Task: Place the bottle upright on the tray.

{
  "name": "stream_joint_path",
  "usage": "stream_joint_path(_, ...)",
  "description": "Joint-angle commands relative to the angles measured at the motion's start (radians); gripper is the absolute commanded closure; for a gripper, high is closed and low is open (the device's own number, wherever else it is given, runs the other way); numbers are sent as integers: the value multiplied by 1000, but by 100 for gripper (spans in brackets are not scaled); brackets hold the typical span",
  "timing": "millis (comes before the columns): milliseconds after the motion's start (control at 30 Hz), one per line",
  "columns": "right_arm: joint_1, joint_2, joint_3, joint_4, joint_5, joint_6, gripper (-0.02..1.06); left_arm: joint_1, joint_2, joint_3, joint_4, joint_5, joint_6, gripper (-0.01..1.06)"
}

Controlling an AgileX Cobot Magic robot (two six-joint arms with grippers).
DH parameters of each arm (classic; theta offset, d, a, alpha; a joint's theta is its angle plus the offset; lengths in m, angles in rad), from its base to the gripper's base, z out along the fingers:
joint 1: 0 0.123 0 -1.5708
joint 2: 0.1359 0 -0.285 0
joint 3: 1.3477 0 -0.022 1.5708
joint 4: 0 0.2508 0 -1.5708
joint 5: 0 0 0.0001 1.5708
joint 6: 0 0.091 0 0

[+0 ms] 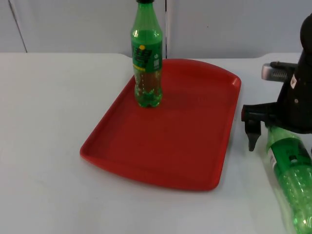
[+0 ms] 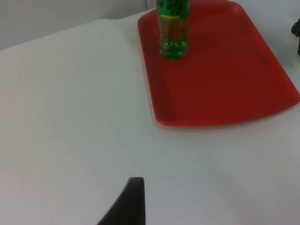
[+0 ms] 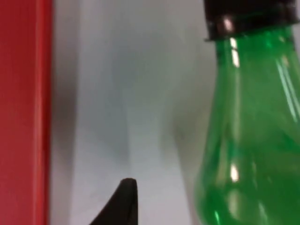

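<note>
The right gripper (image 1: 261,134) hangs low over the white table (image 1: 48,122), just off the red tray's (image 1: 195,161) right edge and over the neck end of a green bottle lying on its side (image 1: 292,180). One black finger (image 1: 252,138) points down on the tray side of that bottle's neck; the gripper is spread wide, not gripping the neck. In the right wrist view the lying bottle's green shoulder (image 3: 253,140) and black cap (image 3: 248,16) sit close beside the gripper's fingertip (image 3: 123,201), with a strip of bare table between the fingertip and the tray rim (image 3: 23,112) — the bottle is on the far side of the fingertip from the tray. From this gripper the bottle's body stretches away along the table, slanting away from the tray's right edge and apart from it. A second green bottle (image 1: 146,58) with a black cap and a green label stands upright on the tray, well away from the right gripper, near the tray's far left corner. The left arm waits: its gripper's fingertip (image 2: 129,204) hovers over bare table, well apart from the tray (image 2: 225,84) and the standing bottle (image 2: 173,28) ahead of it — its fingers are set wide open.
</note>
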Motion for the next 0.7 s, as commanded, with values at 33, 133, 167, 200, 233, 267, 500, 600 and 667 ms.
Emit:
stream_joint_path(33,2,8,-4,-12,-55,4,1,5,-4,5,3,-1,-6,0)
stream_joint_path(133,2,17,-4,-17,-57,4,2,5,-4,5,3,-1,-6,0)
stream_joint_path(167,2,24,-4,-29,-57,4,2,5,-4,5,3,-1,-6,0)
stream_joint_path(200,2,31,-4,-32,-55,0,2,5,-4,5,3,-1,-6,0)
stream_joint_path(233,2,48,-4,-27,-51,-23,2,5,-4,5,3,-1,-6,0)
stream_joint_path(267,2,52,-4,-27,-51,-28,2,5,-4,5,3,-1,-6,0)
stream_joint_path(500,2,67,-4,-31,-62,-30,2,5,-4,5,3,-1,-6,0)
stream_joint_path(600,2,67,-4,-31,-80,-30,2,5,-4,5,3,-1,-6,0)
stream_joint_path(667,2,67,-4,-31,-85,-30,3,5,-4,5,3,-1,-6,0)
